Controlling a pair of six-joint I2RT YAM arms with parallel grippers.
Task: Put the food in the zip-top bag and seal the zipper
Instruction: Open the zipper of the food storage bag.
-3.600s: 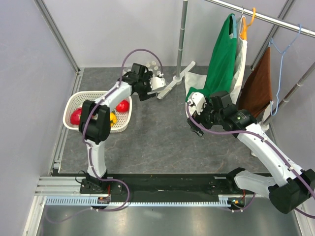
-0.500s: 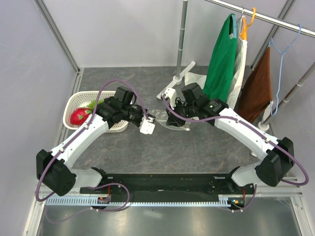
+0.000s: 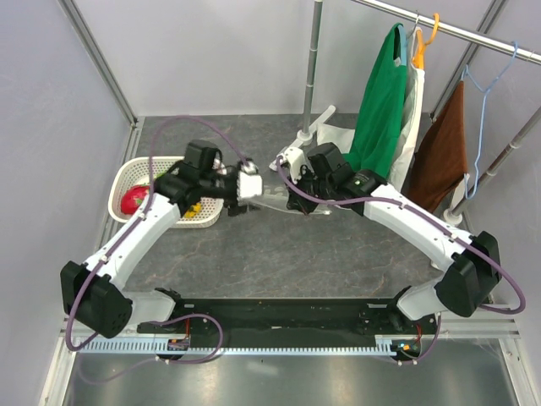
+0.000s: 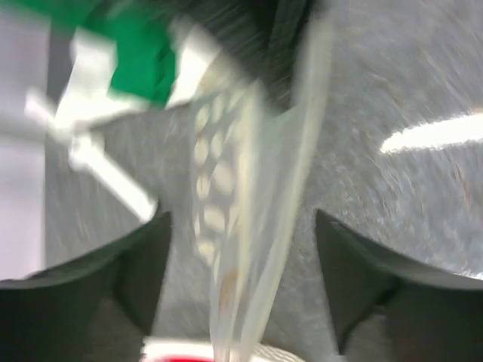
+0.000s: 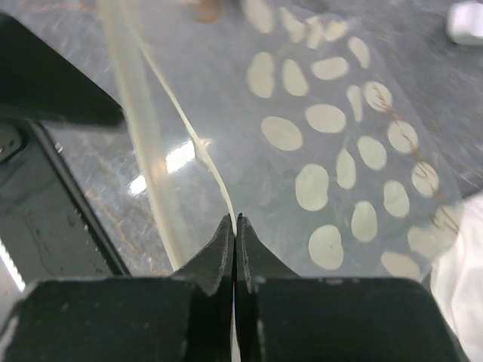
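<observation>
Zip-top bag (image 5: 339,151) hung unfilled above table (image 3: 254,254) centre, right end effector (image 5: 235,220) clamped on its edge, left end effector (image 4: 241,226) apart. Food (image 3: 133,200) sat in basket (image 3: 125,172) at 9 o'clock; filling, sealing outstanding.

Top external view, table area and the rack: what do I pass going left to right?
white basket → left pincer → zip-top bag → green garment → brown garment
</observation>
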